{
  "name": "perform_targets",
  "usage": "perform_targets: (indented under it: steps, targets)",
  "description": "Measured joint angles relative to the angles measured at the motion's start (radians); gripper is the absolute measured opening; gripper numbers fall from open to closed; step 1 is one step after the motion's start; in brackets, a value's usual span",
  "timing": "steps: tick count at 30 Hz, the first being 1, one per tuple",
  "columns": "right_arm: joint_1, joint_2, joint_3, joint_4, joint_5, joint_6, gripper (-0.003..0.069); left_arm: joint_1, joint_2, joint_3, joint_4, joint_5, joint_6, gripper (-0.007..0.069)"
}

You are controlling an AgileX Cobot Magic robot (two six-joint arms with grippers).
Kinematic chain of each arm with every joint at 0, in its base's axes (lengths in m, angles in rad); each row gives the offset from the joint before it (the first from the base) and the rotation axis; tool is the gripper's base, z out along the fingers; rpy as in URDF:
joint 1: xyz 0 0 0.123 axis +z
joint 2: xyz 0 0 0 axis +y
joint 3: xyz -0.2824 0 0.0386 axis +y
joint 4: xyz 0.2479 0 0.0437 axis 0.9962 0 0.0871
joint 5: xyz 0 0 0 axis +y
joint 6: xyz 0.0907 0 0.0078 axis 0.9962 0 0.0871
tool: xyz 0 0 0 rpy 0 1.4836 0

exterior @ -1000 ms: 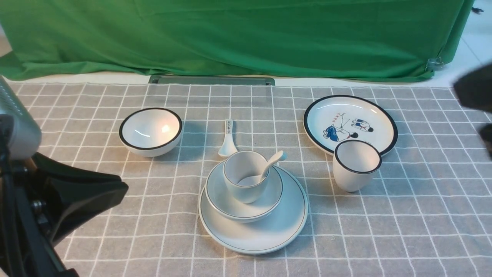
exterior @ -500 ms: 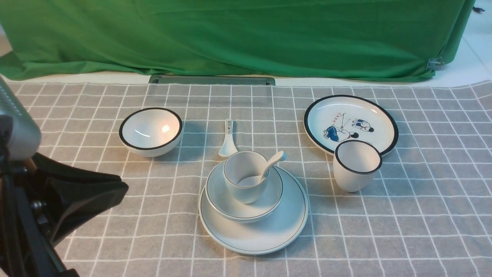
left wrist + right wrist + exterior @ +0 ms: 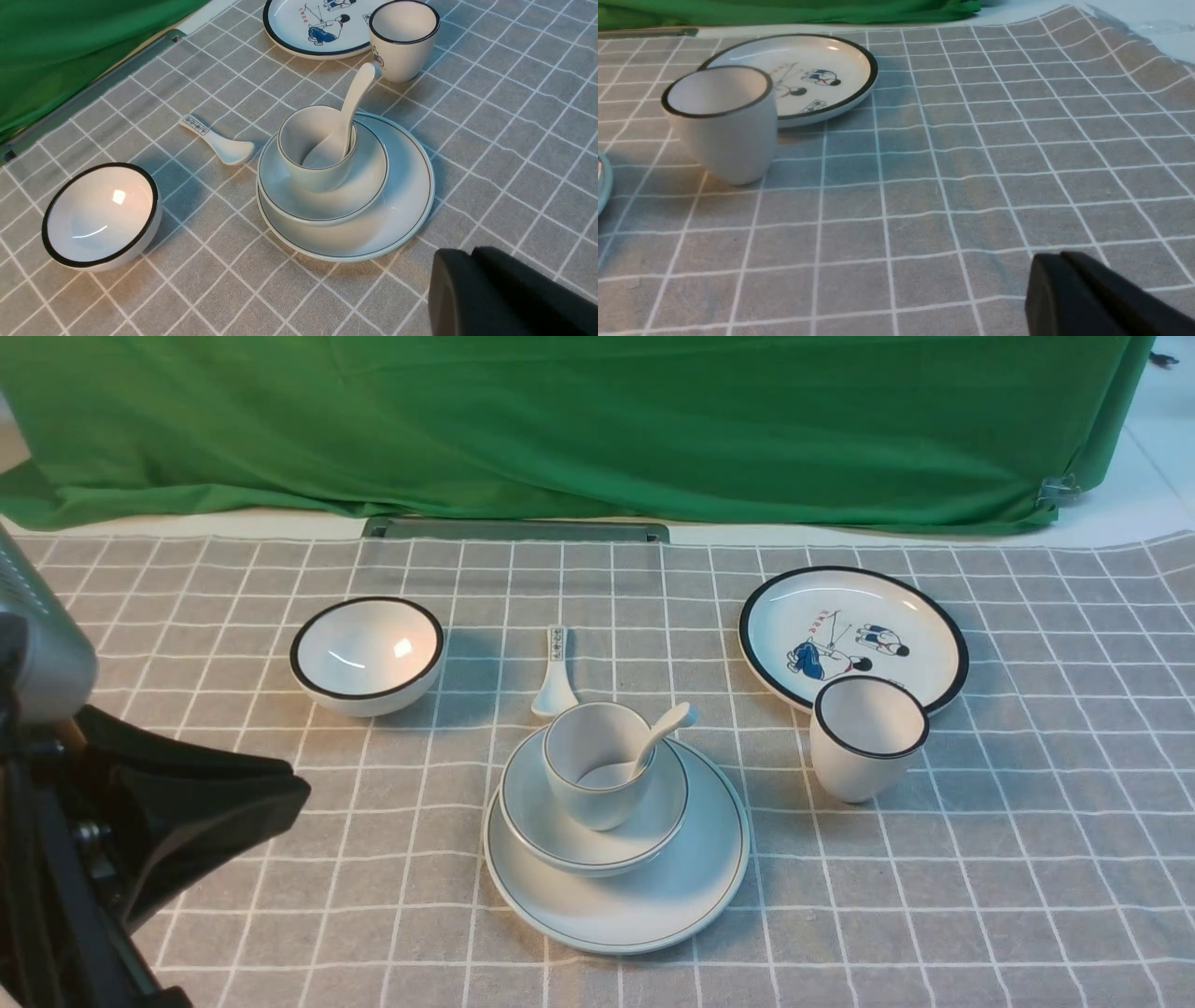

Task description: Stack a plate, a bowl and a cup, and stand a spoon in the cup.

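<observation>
The pale plate [image 3: 653,901] lies at the table's front centre. The shallow bowl [image 3: 551,826] sits on it, the small cup [image 3: 597,770] stands in the bowl, and the plain white spoon [image 3: 658,733] leans in the cup, handle up to the right. The same stack shows in the left wrist view: plate [image 3: 402,210], bowl [image 3: 359,186], cup [image 3: 317,154], spoon [image 3: 352,100]. My left gripper [image 3: 299,793] is shut and empty at the front left, apart from the stack; it also shows in the left wrist view [image 3: 467,261]. My right gripper [image 3: 1057,263] is shut and empty over bare cloth.
A black-rimmed bowl [image 3: 366,655] stands back left. A small spoon with a blue-patterned handle [image 3: 553,674] lies behind the stack. A cartoon plate [image 3: 851,637] and a black-rimmed cup [image 3: 866,737] stand at the right. A green cloth [image 3: 560,429] hangs behind.
The right arm, seen dark at the front view's right edge one second ago, has moved out of that view. The stack and the left arm have not moved.
</observation>
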Motion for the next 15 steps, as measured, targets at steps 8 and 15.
perform_targets:
  steps: [8,15]
  targets:
    - [0.000,0.000,0.000,0.138,0.002,-0.224,0.0017,0.000,0.000,0.000,0.000,0.000,0.000,0.0011]
    - [0.000,0.000,0.000,0.178,0.009,-0.274,0.0017,0.000,0.000,0.000,0.000,0.000,0.000,0.0011]
